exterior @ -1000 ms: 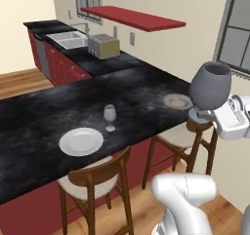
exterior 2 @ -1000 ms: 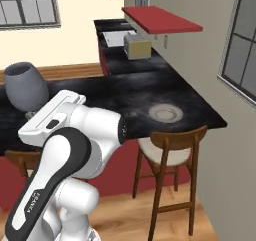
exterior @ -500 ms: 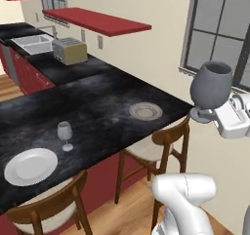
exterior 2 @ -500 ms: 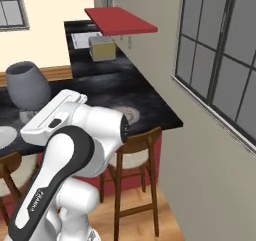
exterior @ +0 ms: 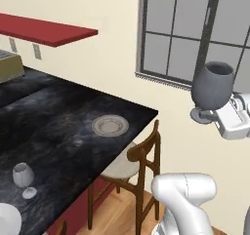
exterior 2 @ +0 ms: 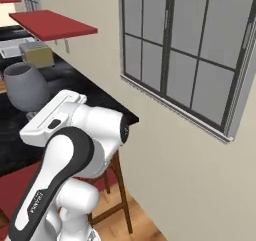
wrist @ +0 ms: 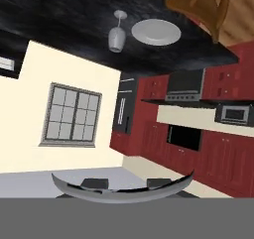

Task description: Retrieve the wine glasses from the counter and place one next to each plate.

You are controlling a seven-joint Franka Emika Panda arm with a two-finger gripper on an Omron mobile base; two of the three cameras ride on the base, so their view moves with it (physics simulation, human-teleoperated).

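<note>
The tool [exterior: 211,116] is closed on the foot of one wine glass [exterior: 212,87], holding it upright in the air off the tabletop [exterior: 63,131], in front of the window [exterior: 195,34]. The second wine glass [exterior: 22,176] stands on the tabletop beside the white plate [exterior: 7,219], well apart from the patterned plate [exterior: 110,126] near the far edge.

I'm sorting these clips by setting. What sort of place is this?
A home kitchen with a breakfast bar, most likely: a black marbled counter set with a patterned plate and a wine glass, a wooden stool tucked under it, and dark red cabinets.
</note>
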